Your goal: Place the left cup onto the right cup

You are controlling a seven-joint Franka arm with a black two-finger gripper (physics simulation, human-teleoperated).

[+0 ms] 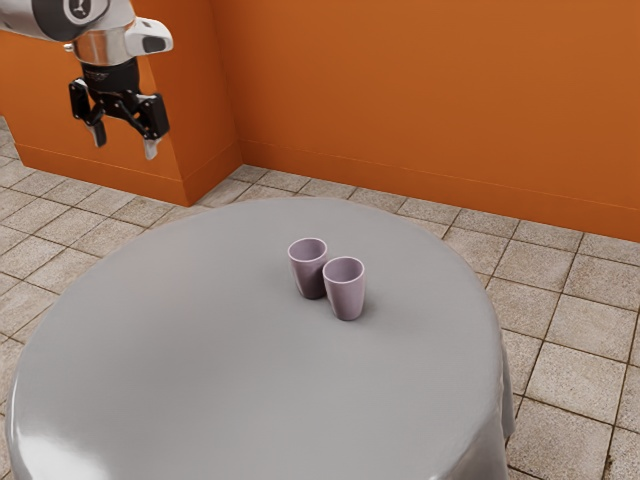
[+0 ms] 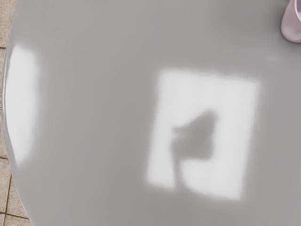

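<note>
Two mauve cups stand upright and touching near the middle of the round grey table (image 1: 200,380). The left cup (image 1: 307,266) sits slightly farther back, and the right cup (image 1: 344,287) stands just in front of it toward the exterior view's right. My gripper (image 1: 124,135) hangs high above the table's far left side, well away from both cups, open with nothing between its fingers. In the wrist view one cup (image 2: 292,26) peeks in at the corner, and the bare table (image 2: 94,94) carries the hand's shadow in a bright patch.
Orange walls (image 1: 420,90) rise behind the table, with a protruding corner pillar (image 1: 190,110) just behind the gripper. Beige floor tiles (image 1: 570,330) surround the table. The tabletop around the cups is bare grey surface.
</note>
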